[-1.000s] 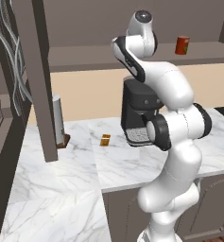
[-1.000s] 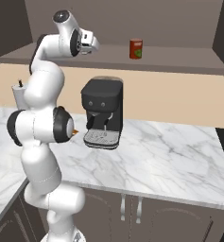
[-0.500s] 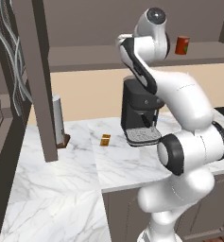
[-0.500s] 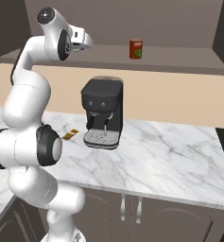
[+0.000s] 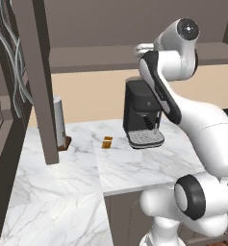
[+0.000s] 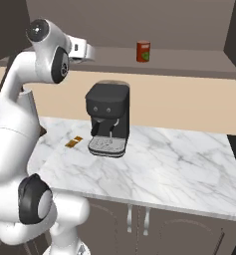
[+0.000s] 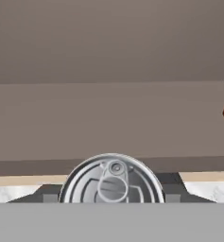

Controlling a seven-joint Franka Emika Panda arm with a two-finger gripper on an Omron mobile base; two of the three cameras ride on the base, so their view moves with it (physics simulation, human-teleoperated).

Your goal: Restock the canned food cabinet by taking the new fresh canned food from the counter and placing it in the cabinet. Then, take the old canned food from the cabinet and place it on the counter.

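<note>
Silver tin (image 7: pixel 112 180) low before the hand at cabinet (image 7: pixel 108 118); jaws' state unclear.

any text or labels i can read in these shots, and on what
No text can be read anywhere.
Red can on the cabinet shelf: has a pale and green label patch, too small and blurred to read.
Silver tin in the hand view: bare metal lid with a pull tab, no lettering.
Coffee machine: plain black, no brand mark to be made out.
</note>
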